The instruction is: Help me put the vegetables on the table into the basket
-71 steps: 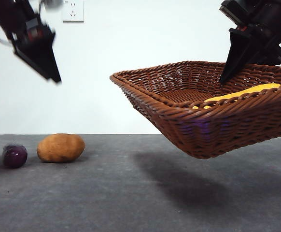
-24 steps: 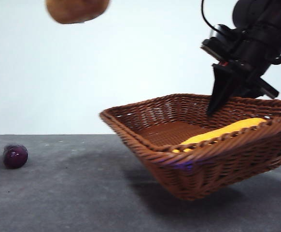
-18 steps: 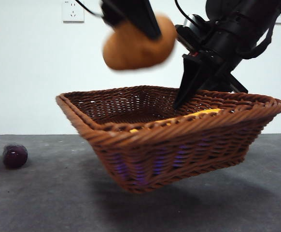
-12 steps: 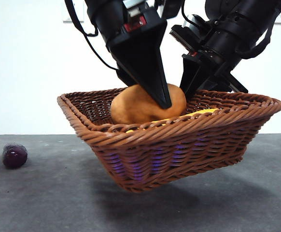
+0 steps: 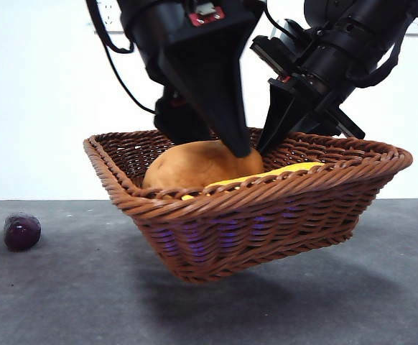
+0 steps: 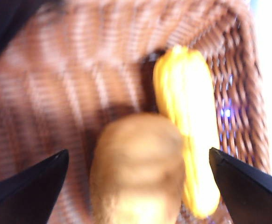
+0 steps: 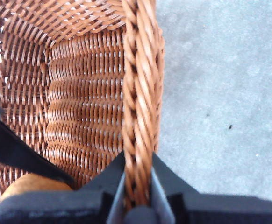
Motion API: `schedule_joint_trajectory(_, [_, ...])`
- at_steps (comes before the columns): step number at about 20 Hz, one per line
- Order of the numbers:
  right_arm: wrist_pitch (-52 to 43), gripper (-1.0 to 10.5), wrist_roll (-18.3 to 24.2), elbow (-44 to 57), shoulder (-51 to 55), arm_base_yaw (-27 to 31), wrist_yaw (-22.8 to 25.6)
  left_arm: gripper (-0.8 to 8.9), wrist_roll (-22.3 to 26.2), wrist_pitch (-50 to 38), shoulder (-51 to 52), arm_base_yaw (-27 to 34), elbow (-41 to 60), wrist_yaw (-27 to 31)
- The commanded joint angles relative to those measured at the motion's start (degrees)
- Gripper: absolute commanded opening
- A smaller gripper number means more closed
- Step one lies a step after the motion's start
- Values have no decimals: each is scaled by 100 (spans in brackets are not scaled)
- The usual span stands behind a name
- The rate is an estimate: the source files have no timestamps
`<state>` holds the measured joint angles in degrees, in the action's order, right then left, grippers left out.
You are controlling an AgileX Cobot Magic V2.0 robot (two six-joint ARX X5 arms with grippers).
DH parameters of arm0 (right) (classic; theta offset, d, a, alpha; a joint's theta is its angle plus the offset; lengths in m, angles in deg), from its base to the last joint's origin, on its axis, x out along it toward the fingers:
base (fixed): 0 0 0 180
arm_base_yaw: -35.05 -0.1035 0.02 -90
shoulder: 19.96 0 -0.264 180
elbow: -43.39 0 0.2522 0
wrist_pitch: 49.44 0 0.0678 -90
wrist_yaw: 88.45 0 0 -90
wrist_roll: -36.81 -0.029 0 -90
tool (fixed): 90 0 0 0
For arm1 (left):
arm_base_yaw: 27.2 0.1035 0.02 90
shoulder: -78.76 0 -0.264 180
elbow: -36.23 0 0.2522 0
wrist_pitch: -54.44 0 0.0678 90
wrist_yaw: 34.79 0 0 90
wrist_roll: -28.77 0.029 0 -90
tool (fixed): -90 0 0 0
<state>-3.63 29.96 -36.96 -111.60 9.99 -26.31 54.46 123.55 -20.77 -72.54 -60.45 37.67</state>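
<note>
Front view: reddish-brown woven wicker basket [image 5: 252,215] held tilted above the dark grey tabletop [image 5: 65,302], brown-orange oval potato [image 5: 194,164] and yellow corn cob [image 5: 281,172] inside; small dark purple glossy vegetable [image 5: 22,232] left on the tabletop.

Left wrist view: left tool [image 6: 136,179] spread wide around the potato, apparently released. Best lifted straight up, clear of the rim.

Right wrist view: right tool [image 7: 137,186] pinching the braided rim.

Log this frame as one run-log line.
left gripper: open over potato in basket | right gripper: shut on basket rim, basket held off table | corn cob: in basket | purple vegetable: on table
</note>
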Motion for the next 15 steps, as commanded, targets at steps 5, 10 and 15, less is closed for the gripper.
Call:
schedule_joint_trajectory(5, [-70,-12,-59,-28,4,332,101,502,-1777,-142,1941,887,20,787])
schedule_joint_trajectory(10, [-76,-12,35,-44,245,682,-87,502,-3117,-96,2621,2282,20,2210])
schedule_joint_trajectory(15, [-83,-12,138,-76,728,756,-7,502,-3842,68,1580,3134,20,2201])
